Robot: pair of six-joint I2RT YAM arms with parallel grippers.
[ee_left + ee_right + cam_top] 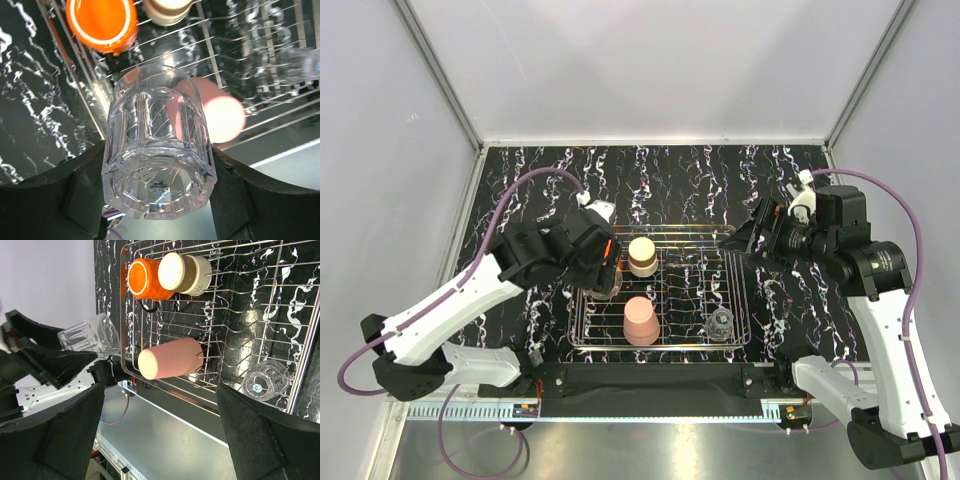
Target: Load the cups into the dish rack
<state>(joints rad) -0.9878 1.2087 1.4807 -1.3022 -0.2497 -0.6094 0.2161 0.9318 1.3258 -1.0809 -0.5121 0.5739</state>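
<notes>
Left wrist view shows the left jaws pinching a clear glass (157, 145) by its sides, aloft at the left rim of the dish rack (665, 346). Inside the rack are an orange cup (145, 277) and a cream cup (642, 255) far left, a pink tumbler (640, 320) nearer, and a second clear glass (721, 322) in the near right corner. Right jaws hang spread wide and empty beside the rack's right edge.

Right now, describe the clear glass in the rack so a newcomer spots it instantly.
Find the silver wire dish rack on the black marbled table. Look in its near right corner, right of the pink tumbler. The clear glass is the only see-through cup inside; the tumbler, cream cup and orange cup are opaque.
</notes>
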